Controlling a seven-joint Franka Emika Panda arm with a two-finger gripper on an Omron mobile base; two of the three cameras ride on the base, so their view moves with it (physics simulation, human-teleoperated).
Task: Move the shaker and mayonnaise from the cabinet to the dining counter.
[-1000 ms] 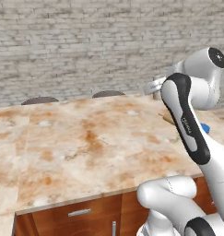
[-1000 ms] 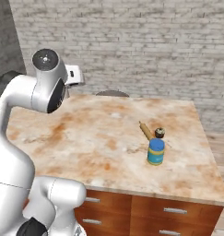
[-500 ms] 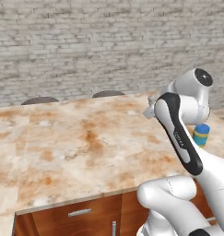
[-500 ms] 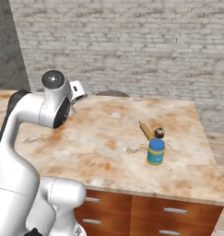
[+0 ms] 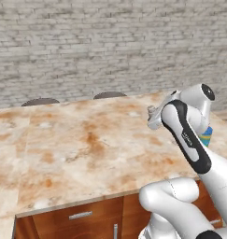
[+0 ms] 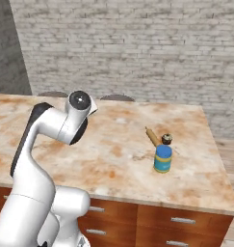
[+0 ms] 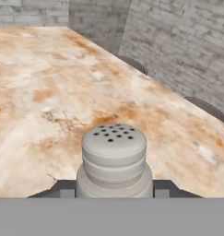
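In the hand view the grey shaker (image 7: 114,159), with a holed cap, stands upright between my fingertips, and my gripper (image 7: 113,190) is shut on it above the dining counter (image 7: 39,69). From the left base my gripper (image 5: 155,115) hangs over the counter's (image 5: 87,140) right part. The mayonnaise (image 6: 162,158), a blue-lidded jar with a yellow band, stands on the counter (image 6: 123,144) to the right of the arm. In the left base view the mayonnaise (image 5: 206,137) peeks out behind my forearm. The cabinet is in view.
A wooden rolling pin (image 6: 151,136) and a small dark round thing (image 6: 166,139) lie just behind the jar. Two dark stool tops (image 5: 40,101) (image 5: 110,94) sit along the counter's far edge before a grey brick wall. Drawers run below the near edge.
My arm has come down and forward over the counter, carrying the shaker lower. The jar and the rolling pin have stayed where they were.
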